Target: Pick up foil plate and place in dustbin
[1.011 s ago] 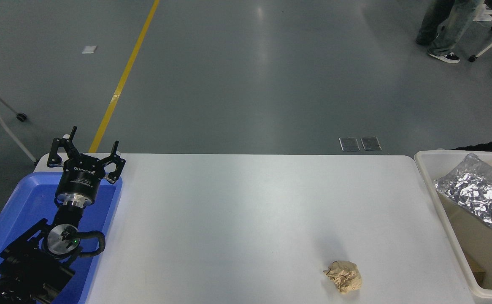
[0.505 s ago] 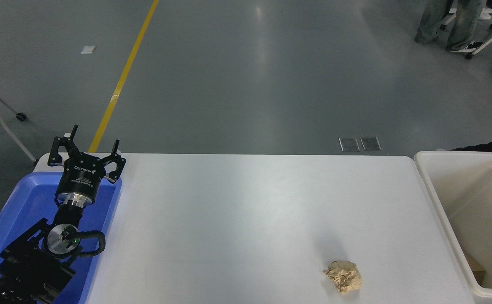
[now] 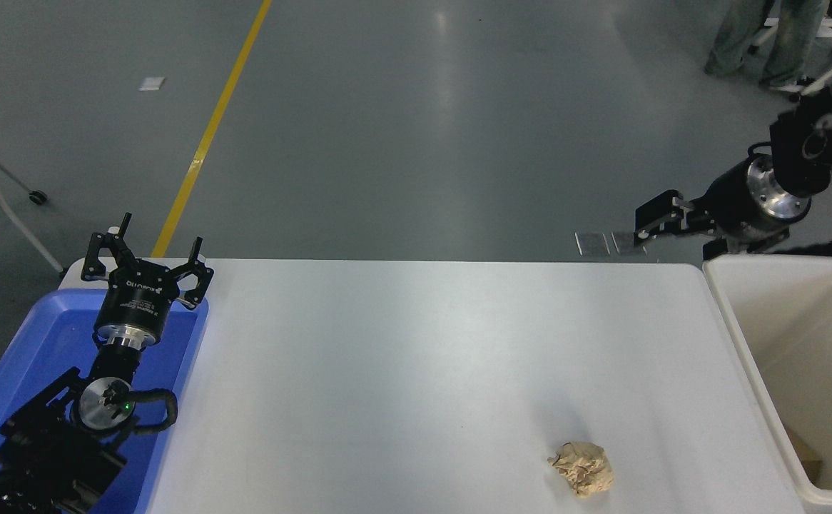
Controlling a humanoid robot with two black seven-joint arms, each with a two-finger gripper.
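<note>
Grey floor, white counter [image 3: 416,357]. My right end effector [image 3: 643,223]: empty, open; retreat clear of dustbin [image 3: 744,343] below-right.

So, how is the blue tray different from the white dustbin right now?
The blue tray lies at the table's left end and is shallow, while the cream-white dustbin stands at the right end and is deep. The parked left claw and its arm sit over the tray; nothing reaches into the dustbin. Both are rectangular and plastic-looking.
</note>
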